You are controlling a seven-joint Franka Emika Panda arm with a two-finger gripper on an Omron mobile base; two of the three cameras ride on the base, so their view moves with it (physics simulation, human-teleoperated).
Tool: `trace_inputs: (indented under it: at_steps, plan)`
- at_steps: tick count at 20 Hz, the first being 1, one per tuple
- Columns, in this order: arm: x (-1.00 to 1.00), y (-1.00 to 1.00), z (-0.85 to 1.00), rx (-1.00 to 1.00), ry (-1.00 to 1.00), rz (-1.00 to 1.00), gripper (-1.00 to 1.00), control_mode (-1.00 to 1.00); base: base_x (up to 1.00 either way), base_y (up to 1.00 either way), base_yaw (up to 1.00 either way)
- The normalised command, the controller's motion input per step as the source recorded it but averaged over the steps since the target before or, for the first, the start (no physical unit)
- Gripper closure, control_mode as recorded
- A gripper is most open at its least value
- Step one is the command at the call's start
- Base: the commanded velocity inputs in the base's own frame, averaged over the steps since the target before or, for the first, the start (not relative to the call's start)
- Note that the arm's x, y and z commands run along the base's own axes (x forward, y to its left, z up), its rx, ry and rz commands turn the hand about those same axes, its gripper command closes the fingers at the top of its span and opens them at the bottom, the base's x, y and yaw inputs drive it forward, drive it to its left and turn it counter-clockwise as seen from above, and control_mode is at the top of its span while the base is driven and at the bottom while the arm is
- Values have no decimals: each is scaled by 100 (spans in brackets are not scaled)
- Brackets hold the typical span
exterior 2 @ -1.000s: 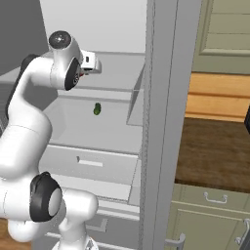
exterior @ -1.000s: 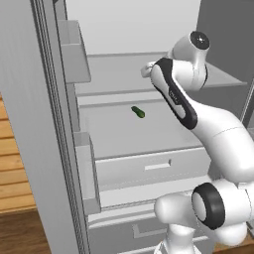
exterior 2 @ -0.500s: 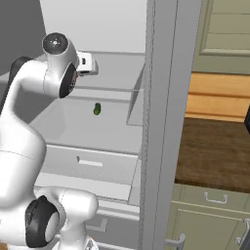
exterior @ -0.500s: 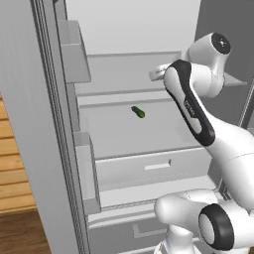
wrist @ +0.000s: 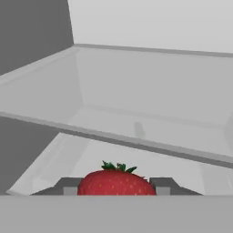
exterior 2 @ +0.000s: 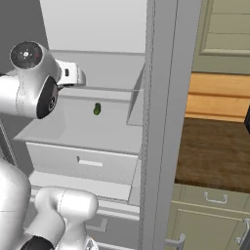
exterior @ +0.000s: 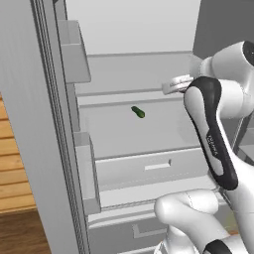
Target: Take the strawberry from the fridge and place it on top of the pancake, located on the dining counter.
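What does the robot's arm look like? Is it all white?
Mostly white. The arm is made of fat, rounded, shiny white pieces, like big sausages joined together. One long piece has a black cover with tiny pale lettering on it. A round joint cap is dark grey. The pincer has two small dark grey fingertips. No loose cables show.
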Motion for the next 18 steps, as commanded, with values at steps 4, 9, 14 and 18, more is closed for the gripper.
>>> trace_inputs:
  at_steps: [4, 9, 14, 18]
  plan:
    - [-100, 0, 0, 0, 0, 0, 100, -100, 0, 0, 0]
    - [-71, 13, -21, -8, 7, 0, 100, -100, 0, 0, 0]
    - [-28, 6, -31, -3, 13, 0, 100, -100, 0, 0, 0]
    - [-47, -3, -28, 0, 6, 0, 100, -100, 0, 0, 0]
